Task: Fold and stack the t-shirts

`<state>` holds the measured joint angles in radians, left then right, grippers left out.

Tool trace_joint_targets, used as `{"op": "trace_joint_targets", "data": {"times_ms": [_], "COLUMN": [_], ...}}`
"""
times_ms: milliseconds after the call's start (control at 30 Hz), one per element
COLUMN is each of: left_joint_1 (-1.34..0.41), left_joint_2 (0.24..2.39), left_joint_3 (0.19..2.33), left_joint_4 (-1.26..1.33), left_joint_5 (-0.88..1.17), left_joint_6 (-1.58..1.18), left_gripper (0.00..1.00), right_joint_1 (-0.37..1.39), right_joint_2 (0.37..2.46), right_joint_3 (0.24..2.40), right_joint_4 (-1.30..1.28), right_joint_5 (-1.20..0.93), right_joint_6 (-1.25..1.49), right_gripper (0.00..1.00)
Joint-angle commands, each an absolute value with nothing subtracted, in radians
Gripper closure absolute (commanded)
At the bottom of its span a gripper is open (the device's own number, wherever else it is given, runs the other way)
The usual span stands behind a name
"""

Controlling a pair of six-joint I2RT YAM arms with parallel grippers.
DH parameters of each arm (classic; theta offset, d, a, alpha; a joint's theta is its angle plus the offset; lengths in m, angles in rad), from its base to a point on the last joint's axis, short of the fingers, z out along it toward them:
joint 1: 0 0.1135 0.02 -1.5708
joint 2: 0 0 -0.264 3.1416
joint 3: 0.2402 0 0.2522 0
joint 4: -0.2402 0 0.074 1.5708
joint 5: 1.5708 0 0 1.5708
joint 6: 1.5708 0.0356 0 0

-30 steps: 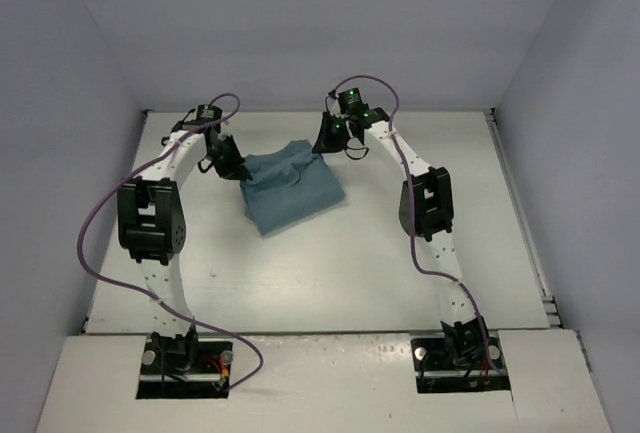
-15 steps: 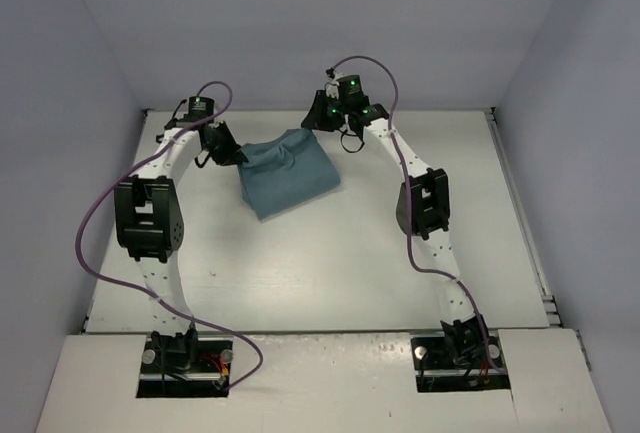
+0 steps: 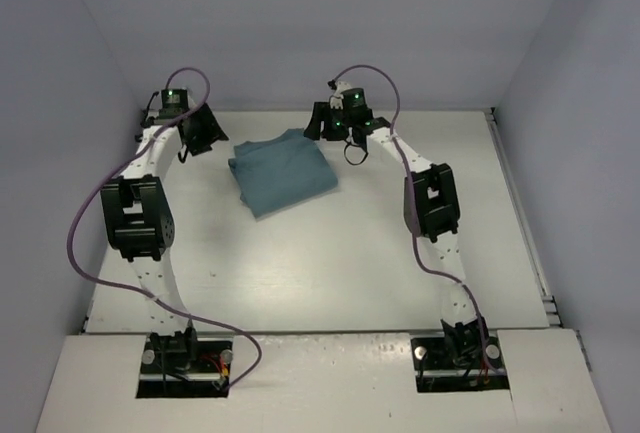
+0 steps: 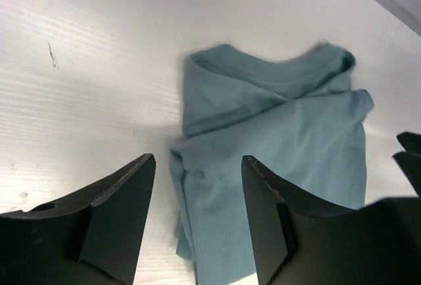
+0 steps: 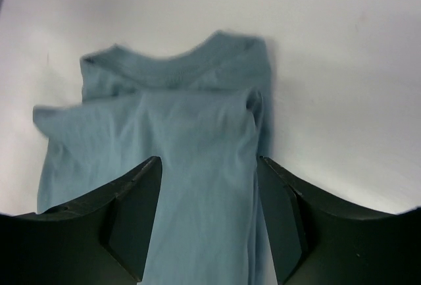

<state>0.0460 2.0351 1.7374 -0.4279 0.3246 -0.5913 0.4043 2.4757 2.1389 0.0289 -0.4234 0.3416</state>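
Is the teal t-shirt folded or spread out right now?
Folded: the t-shirt lies as a compact rectangle on the table, with cloth layers visibly overlapping in both wrist views.

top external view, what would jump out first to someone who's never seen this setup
The folded teal t-shirt catches the eye first, lying flat on the white table toward its far side, between the two arms. The left gripper and right gripper hover at its far end, one on each side, both open and holding nothing.
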Motion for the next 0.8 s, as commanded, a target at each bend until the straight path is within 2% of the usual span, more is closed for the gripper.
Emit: {"op": "trace_joint_targets", "data": {"times_ms": [0,100,267,500,600,767], "left_joint_1": [-0.063,-0.143,-0.237,-0.267,-0.299,-0.355], "left_joint_2": [1.858,1.868,1.965,2.063,2.053,1.959], "left_joint_3": [1.718,1.661,1.657,1.603,1.54,1.317], "left_joint_4": [-0.464,-0.459,-0.456,-0.455,-0.45,-0.378], "left_joint_5": [0.209,0.203,0.189,0.158,0.141,0.141], "left_joint_6": [-0.444,-0.451,-0.49,-0.501,-0.491,-0.52], "left_gripper": [0.48,0.48,0.48,0.49,0.49,0.49], "right_joint_1": [0.41,0.431,0.493,0.542,0.551,0.605], "right_joint_2": [2.207,2.179,2.221,2.239,2.195,2.021], "right_joint_3": [1.956,1.828,1.739,1.599,1.471,1.239], "right_joint_4": [0.098,0.098,0.098,0.125,0.149,0.169], "right_joint_5": [-0.389,-0.38,-0.338,-0.206,-0.151,-0.071], "right_joint_6": [0.202,0.171,0.156,0.205,0.236,0.309], "right_gripper": [0.44,0.46,0.49,0.52,0.53,0.56]}}
